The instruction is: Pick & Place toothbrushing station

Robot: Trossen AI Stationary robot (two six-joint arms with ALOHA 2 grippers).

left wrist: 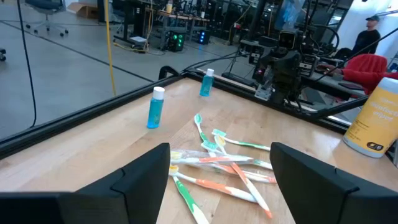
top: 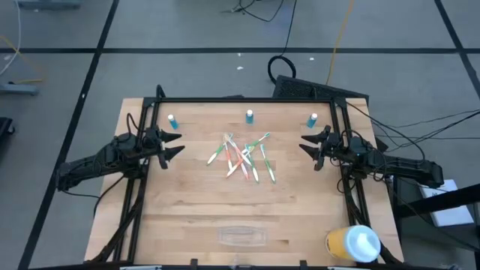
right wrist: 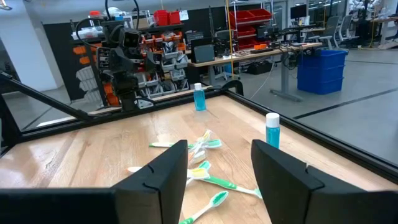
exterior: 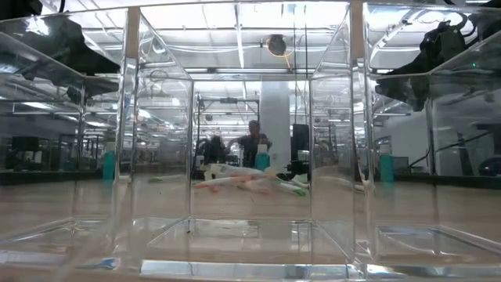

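The toothbrushing station (top: pixel 242 237) is a see-through plastic holder that rests flat on the wood near the table's front edge. In the low view the station (exterior: pixel 250 157) stands close and fills the picture. A heap of several toothbrushes (top: pixel 242 156) lies at the table's middle. My left gripper (top: pixel 177 145) hovers open at the left side, pointing at the heap (left wrist: pixel 224 165). My right gripper (top: pixel 304 142) hovers open at the right side, facing the same heap (right wrist: pixel 202 168). Nothing is between either pair of fingers.
Three small blue bottles (top: pixel 172 121) (top: pixel 249 116) (top: pixel 312 120) stand along the far edge. A yellow cup with a white lid (top: pixel 354 244) stands at the near right corner. A black frame rail (top: pixel 247 100) borders the table. Bare wood lies between the heap and the station.
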